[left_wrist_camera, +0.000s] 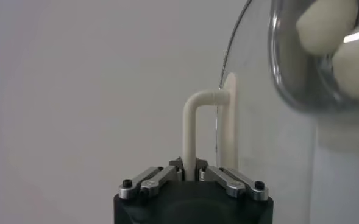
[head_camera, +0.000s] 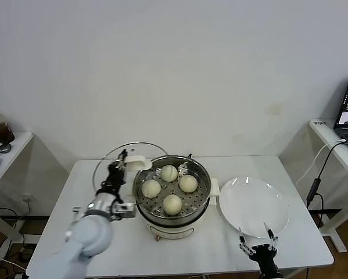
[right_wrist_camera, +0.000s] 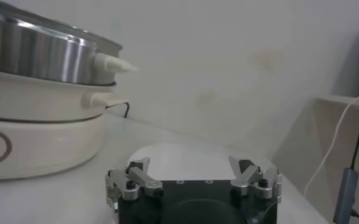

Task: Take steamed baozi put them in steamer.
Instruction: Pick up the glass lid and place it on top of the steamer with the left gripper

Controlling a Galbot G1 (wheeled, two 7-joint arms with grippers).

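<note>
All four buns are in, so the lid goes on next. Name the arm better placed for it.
Left. Its hand is shut on the glass lid's handle beside the steamer; the right hand waits open by the plate.

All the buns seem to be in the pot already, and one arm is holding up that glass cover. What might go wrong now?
1. The left gripper pinches only the thin white handle of the glass lid, held on edge beside the steamer; the lid might swing or slip.
2. Lowered off-centre, the lid could catch the steamer's rim or press one of the four baozi.
3. The open right gripper sits by the white plate and could nudge it.
</note>
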